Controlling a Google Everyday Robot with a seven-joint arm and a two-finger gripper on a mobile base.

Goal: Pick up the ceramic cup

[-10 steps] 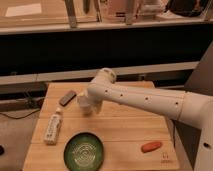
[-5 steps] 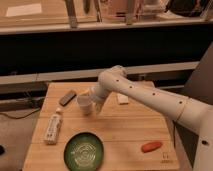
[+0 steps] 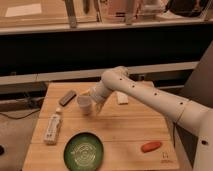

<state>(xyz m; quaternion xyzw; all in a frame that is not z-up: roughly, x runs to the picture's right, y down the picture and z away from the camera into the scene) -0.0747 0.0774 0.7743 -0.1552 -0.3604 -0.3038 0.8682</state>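
The ceramic cup (image 3: 84, 105) is a small pale handleless cup standing upright on the wooden table (image 3: 125, 130), left of centre. My gripper (image 3: 94, 98) is at the end of the white arm, which reaches in from the right. It sits right against the cup's right side and rim. How it stands around the cup is hidden by the wrist.
A green plate (image 3: 84, 150) lies near the front edge, below the cup. A white printed bottle (image 3: 52, 128) lies on its side at the left. A dark grey block (image 3: 67, 97) is at the back left, a small white item (image 3: 121, 98) behind the arm, and an orange object (image 3: 151, 146) at the front right.
The arm has swung its forearm up and to the right, uncovering the cup. The gripper end has stayed by the cup, which has barely shifted.
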